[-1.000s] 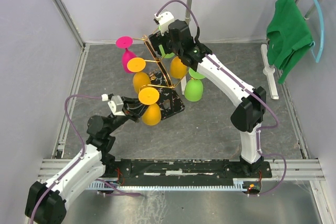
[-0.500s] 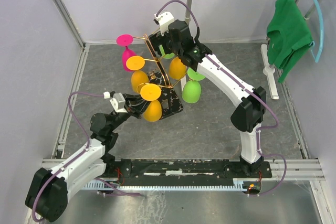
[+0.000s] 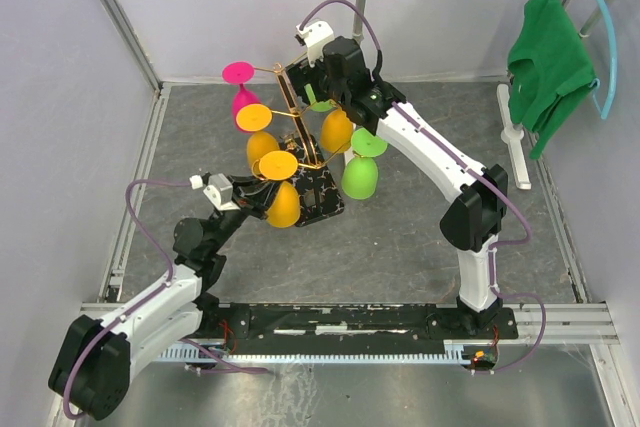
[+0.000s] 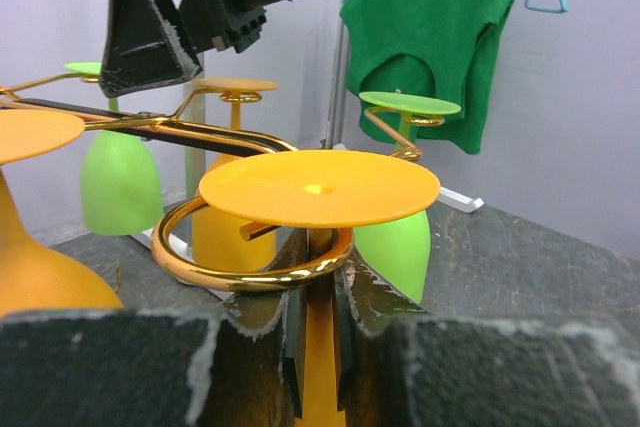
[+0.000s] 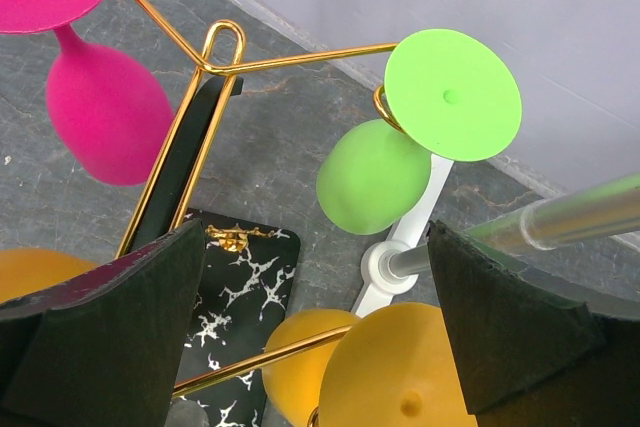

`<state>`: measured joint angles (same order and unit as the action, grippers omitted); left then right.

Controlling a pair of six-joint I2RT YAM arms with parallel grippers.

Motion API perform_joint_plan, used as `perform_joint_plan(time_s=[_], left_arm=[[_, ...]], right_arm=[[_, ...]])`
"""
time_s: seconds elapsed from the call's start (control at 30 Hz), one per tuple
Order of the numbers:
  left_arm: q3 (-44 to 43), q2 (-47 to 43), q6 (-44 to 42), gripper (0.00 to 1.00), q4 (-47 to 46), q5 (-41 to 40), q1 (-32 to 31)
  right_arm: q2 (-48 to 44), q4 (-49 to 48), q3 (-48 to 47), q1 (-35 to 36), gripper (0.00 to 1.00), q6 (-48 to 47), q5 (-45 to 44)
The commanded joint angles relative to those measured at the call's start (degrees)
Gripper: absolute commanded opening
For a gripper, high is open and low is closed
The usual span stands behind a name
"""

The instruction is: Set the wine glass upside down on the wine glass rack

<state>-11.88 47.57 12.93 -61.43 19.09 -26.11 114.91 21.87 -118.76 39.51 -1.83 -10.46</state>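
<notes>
The gold wine glass rack point(image 3: 300, 137) stands on its black marbled base point(image 3: 322, 197) at mid table. Several glasses hang on it upside down: pink point(image 3: 243, 107), orange and green point(image 3: 360, 177). My left gripper point(image 3: 258, 197) is shut on the stem of the nearest orange wine glass point(image 3: 283, 205). In the left wrist view that stem point(image 4: 320, 347) sits between my fingers, inside a gold ring point(image 4: 250, 272) and under its foot point(image 4: 320, 187). My right gripper point(image 3: 305, 82) is wide open at the rack's top, over the gold arms point(image 5: 290, 62).
A white pole stand point(image 3: 363, 7) rises behind the rack, and its foot shows in the right wrist view point(image 5: 395, 267). A green shirt point(image 3: 548, 57) hangs on a blue hanger at the back right, above a white bar point(image 3: 515, 137). Walls close in left and back.
My left gripper and the orange glass have moved a little away from me and to the left. The rack, its base and the hanging glasses have shifted slightly left with it.
</notes>
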Motion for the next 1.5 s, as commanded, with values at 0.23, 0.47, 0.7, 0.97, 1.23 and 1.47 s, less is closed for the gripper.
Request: perform_joint_plan(time_s=[0.23, 0.47, 0.7, 0.97, 1.23, 1.47], left_arm=[[4.77, -4.68, 0.62, 0.03, 2.07, -12.04, 0.52], [5.3, -9.99, -1.18, 0.03, 7.14, -11.71, 0.45], [3.24, -9.94, -2.44, 0.03, 11.65, -4.82, 0.49], [0.02, -6.43, -3.94, 0.03, 13.08, 1.3, 0.48], [0.9, -10.78, -4.34, 0.03, 15.68, -0.26, 0.49], [2.72, -17.74, -3.88, 0.03, 19.63, -6.25, 0.45]], right_arm=[[-1.62, -2.0, -0.34, -0.29, 1.0, -0.55, -0.18], [-1.54, -2.07, -0.25, -0.36, 1.0, -0.39, -0.1], [-1.9, -2.26, 0.47, -0.38, 1.0, -0.11, -0.09], [-2.66, -2.85, 1.88, -0.4, 1.0, -0.11, -0.34], [-2.94, -3.06, 2.47, -0.39, 1.0, -0.21, -0.86], [-2.72, -3.24, 2.35, -0.39, 1.0, -0.02, -0.66]])
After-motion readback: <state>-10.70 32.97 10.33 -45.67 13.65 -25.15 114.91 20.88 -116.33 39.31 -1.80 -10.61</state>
